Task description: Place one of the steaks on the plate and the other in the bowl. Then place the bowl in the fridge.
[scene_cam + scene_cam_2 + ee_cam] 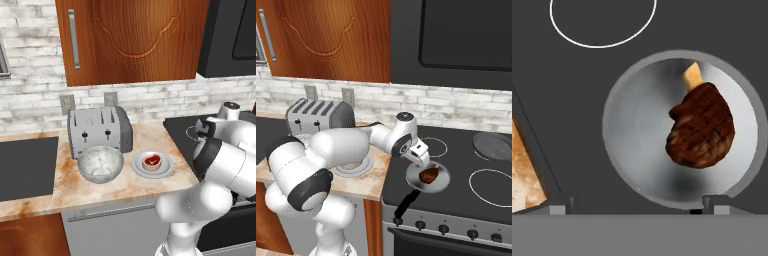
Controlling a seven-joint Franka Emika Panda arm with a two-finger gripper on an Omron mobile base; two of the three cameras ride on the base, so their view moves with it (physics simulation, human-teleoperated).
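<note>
On the stovetop: a black-handled frying pan (428, 179) sits near the front left burner ring, its handle pointing toward the front edge and the control knobs (443, 229).
Dark brown steak (702, 126): lies inside the pan, off to one side of its grey floor, with a pale bone-like stub showing at one end; seen from the right base camera it rests near the pan's middle (429, 174).
Gripper (425, 161): hangs just above the pan, jaws spread wide and holding nothing; in the hand camera its two finger tips (562, 204) stand far apart at the bottom edge, with the steak between and beyond them, untouched.
Arm: reaches from the counter side across to the stove, elbow bent over the counter's right end.
Red steak (152, 161): heart-shaped with a pale rim, resting on the plate (167, 168), a light-grey round dish on the marble-look counter (130, 187).
Bowl (100, 163): mottled whitish-grey, standing just left of the plate and directly in front of the toaster (99, 131); nothing visible inside it.
Backdrop: white brick wall with two outlets, a wooden cabinet (132, 37) overhead, a second pan (492, 145) at the stove's rear right.
</note>
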